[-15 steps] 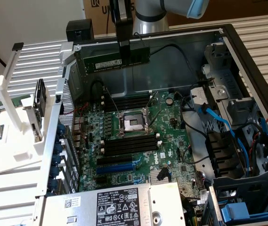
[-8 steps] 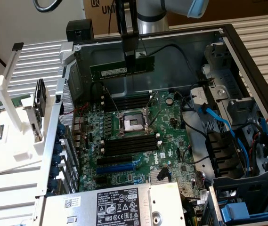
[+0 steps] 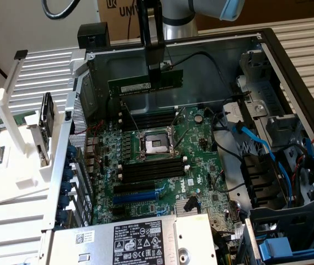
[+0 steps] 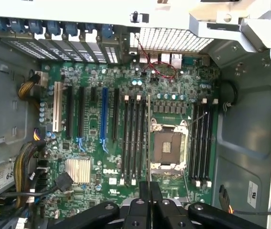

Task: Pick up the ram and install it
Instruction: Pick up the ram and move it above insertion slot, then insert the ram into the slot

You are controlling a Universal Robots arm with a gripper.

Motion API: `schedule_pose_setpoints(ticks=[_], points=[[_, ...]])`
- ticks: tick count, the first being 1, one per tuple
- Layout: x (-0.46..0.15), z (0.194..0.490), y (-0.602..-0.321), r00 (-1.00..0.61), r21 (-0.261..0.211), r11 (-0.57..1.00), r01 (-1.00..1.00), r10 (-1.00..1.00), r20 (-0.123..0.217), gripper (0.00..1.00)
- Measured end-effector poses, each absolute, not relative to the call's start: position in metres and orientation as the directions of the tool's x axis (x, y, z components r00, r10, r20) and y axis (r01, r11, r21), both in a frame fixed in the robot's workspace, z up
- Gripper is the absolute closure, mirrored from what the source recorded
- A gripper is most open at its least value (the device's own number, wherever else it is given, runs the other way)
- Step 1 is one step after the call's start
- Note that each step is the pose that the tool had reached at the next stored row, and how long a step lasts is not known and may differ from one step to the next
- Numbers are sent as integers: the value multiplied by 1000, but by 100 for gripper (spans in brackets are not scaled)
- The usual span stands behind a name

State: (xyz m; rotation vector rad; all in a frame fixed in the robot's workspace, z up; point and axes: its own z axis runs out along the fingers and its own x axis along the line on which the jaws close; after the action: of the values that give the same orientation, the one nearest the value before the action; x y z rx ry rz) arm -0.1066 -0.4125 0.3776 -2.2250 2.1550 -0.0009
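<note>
Ram (image 3: 145, 85) hangs upper centre of the exterior view, long edge level. The pincer (image 3: 155, 68) is clamped shut on its top edge. Stick sits clear of the motherboard (image 3: 201, 165), over the far bank of black memory slots (image 3: 145, 118). Open CPU socket (image 3: 155, 144) lies just below that bank, a second slot bank (image 3: 151, 170) lower still. Blue SATA cable (image 3: 256, 144) crowds the right side. Power supply (image 3: 140, 240) at bottom centre.
</note>
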Motion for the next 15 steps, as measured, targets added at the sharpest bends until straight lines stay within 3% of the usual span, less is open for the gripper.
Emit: schedule_pose_setpoints(ticks=[15], points=[[-106, 370, -413, 19, -33, -18, -999, -999, -31, 88]])
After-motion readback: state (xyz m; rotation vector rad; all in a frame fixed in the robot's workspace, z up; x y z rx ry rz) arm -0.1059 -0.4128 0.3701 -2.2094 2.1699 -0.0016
